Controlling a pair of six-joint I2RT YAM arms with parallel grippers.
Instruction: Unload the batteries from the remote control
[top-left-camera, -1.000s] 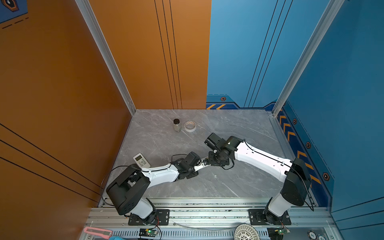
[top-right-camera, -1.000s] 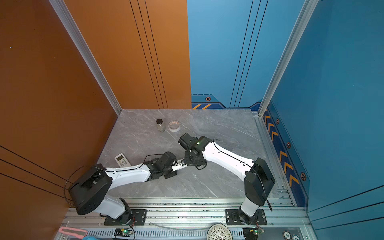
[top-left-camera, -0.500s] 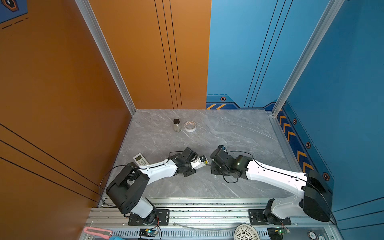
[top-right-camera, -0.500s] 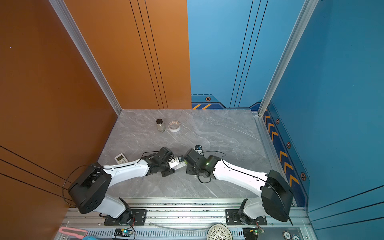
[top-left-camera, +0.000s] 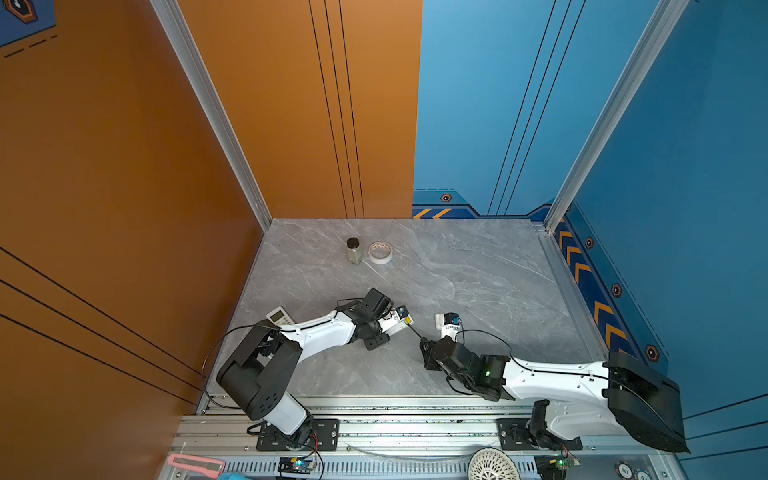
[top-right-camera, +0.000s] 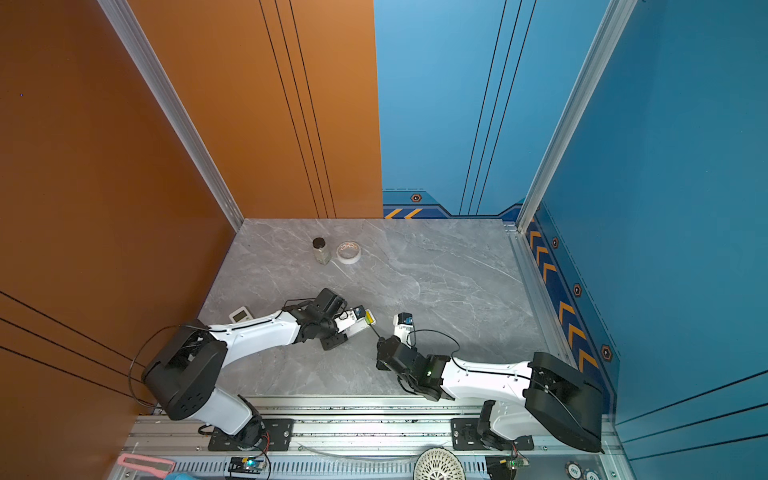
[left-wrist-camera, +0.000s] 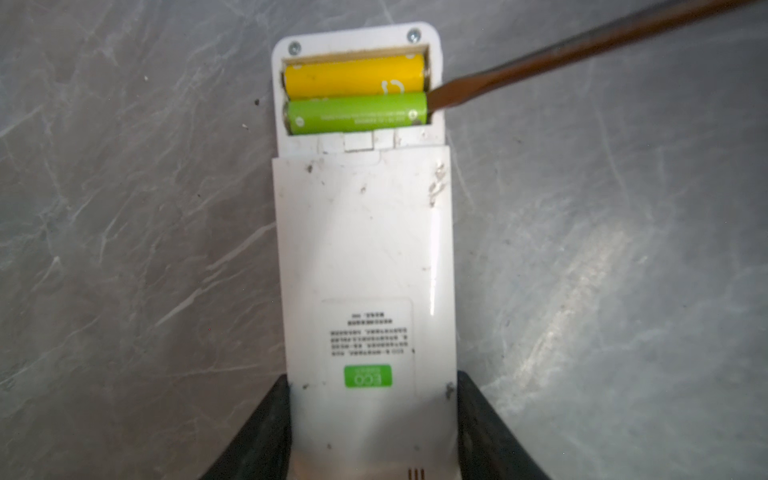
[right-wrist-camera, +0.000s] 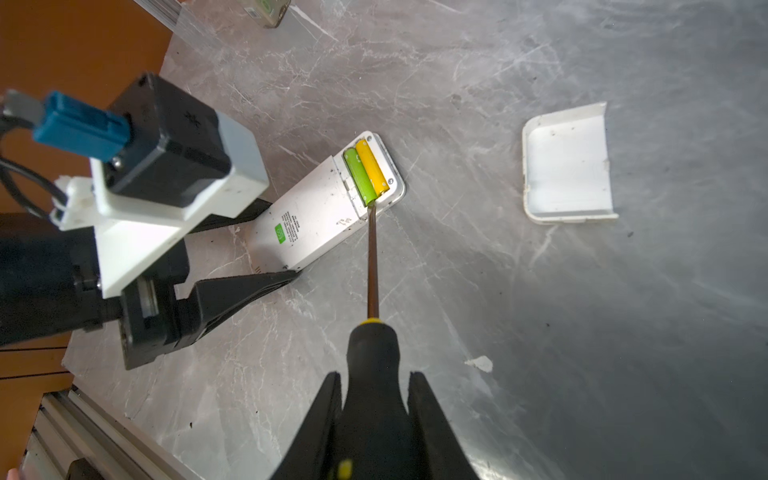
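Observation:
The white remote control (left-wrist-camera: 365, 249) lies back side up on the grey table, its battery bay open. Two batteries sit side by side in the bay, a green one (left-wrist-camera: 355, 114) and a yellow one (left-wrist-camera: 353, 75). My left gripper (left-wrist-camera: 372, 378) is shut on the remote's other end. My right gripper (right-wrist-camera: 376, 376) is shut on the black-and-yellow handle of a screwdriver (right-wrist-camera: 372, 257). The blade tip touches the end of the green battery (right-wrist-camera: 360, 176). In both top views the left gripper (top-left-camera: 392, 326) and right gripper (top-left-camera: 424, 347) face each other near the table's front middle.
The remote's white battery cover (right-wrist-camera: 567, 164) lies loose, inside up, a little beyond the remote. A second small remote (top-left-camera: 279, 316) lies by the left arm. A dark-lidded jar (top-left-camera: 353, 250) and a tape roll (top-left-camera: 380, 252) stand at the back.
The right arm has swung down and back toward the front edge, and the screwdriver now comes at the remote low from the front right. The left gripper has shifted slightly with the remote.

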